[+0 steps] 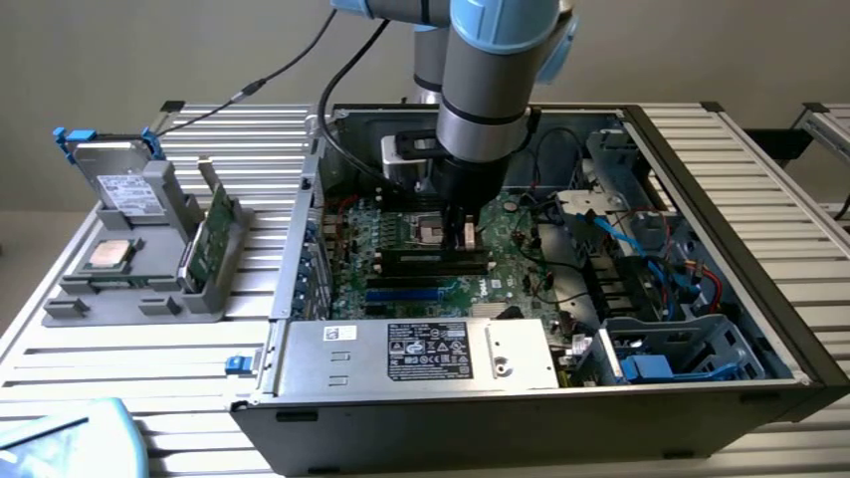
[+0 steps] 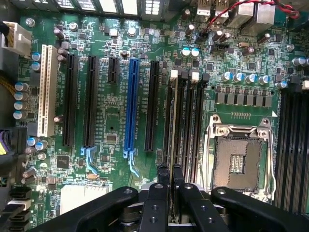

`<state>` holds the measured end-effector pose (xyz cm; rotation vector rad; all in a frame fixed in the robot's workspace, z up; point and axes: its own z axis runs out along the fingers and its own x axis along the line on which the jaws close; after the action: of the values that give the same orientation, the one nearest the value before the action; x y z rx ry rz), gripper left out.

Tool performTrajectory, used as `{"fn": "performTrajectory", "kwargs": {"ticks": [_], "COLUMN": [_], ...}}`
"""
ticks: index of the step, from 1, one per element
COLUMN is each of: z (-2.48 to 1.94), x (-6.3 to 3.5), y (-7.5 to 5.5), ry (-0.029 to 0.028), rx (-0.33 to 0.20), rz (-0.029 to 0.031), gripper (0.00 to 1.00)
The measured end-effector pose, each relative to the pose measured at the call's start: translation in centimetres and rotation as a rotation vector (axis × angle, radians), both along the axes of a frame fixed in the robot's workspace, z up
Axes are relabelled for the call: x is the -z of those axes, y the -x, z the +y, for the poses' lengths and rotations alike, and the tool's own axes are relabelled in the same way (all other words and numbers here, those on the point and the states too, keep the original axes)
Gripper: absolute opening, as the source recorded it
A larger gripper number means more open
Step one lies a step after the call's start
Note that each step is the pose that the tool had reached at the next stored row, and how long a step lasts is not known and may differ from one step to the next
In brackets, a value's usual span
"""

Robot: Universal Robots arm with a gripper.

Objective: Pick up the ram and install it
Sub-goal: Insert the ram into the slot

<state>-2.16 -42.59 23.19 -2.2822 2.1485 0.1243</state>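
The arm reaches down into the open computer case (image 1: 743, 199), which lies on a slatted metal table (image 1: 106, 378), and its gripper (image 1: 463, 237) hangs low over the middle of the green motherboard (image 2: 111, 130). In the wrist view the two black fingers (image 2: 161, 176) are drawn almost together, leaving only a thin gap, and they pinch the ram (image 2: 173, 121), which is seen edge-on as a narrow pale strip in line with that gap. The ram lies along the outermost of a bank of black memory slots (image 2: 190, 121), between a long blue expansion slot (image 2: 130, 104) and the open, metal-framed processor socket (image 2: 237, 162). The pictures do not settle whether it is pressed fully home in the slot or only resting in it. In the exterior view a silver power supply (image 1: 425, 354) with a black label fills the near end of the case. On the exterior view's left, well apart from the case, a gray tray (image 1: 80, 304) carries a hard drive (image 1: 126, 189) standing upright, a square processor chip (image 1: 109, 254) lying flat, and a green board (image 1: 215, 239) standing on edge in a holder.
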Motion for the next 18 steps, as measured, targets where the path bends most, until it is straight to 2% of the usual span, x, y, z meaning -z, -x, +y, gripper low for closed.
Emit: {"fn": "performTrajectory", "kwargs": {"ticks": [2, 5, 9, 13, 15, 18], "z": [0.03, 0.13, 0.20, 0.41, 0.42, 0.48], "x": [0.02, 0.13, 0.15, 0.17, 0.21, 0.33], "y": [0.00, 0.01, 0.03, 0.15, 0.15, 0.15], "ry": [0.0016, 0.0074, 0.0091, 0.0169, 0.0225, 0.0366], "rx": [0.000, 0.000, 0.000, 0.000, 0.000, 0.000], "rz": [-0.0001, 0.0000, -0.0001, -0.0004, -0.0008, -0.0025], "gripper": [0.14, 0.14, 0.14, 0.14, 0.14, 0.14]}}
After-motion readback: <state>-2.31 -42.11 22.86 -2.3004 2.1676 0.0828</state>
